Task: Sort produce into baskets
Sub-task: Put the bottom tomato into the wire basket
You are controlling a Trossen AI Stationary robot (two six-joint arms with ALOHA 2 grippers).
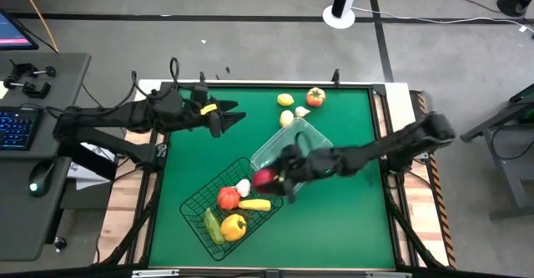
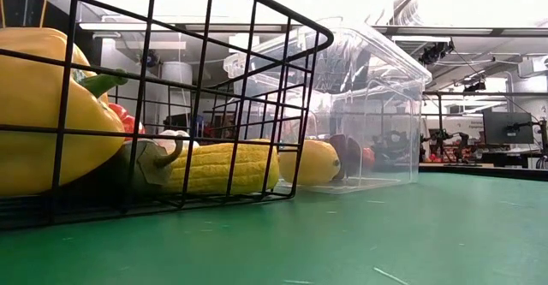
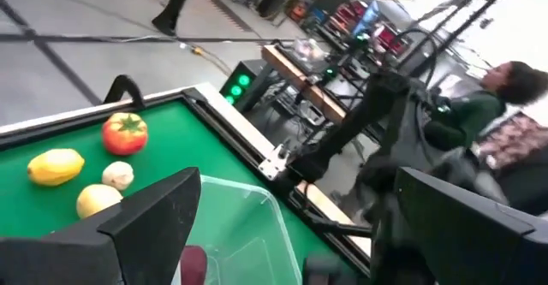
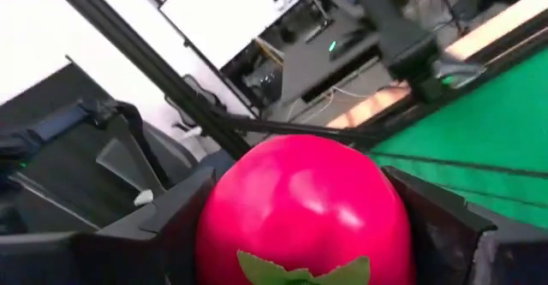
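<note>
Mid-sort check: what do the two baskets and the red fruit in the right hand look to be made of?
Wire basket: thin black metal-looking rods in an open grid, probably coated. Clear bin: see-through plastic with glossy glare. Red fruit: smooth, shiny, uniformly coloured, likely moulded plastic, clamped in the right hand.

Black wire basket (image 1: 219, 214) near the bench's front holding yellow pepper (image 1: 234, 225), corn (image 1: 254, 204), red tomato (image 1: 228, 198), clear plastic basket (image 1: 294, 141) just behind, red fruit (image 1: 264, 178) gripped over the wire rim, four loose pieces (image 1: 299, 104) farther back
</note>
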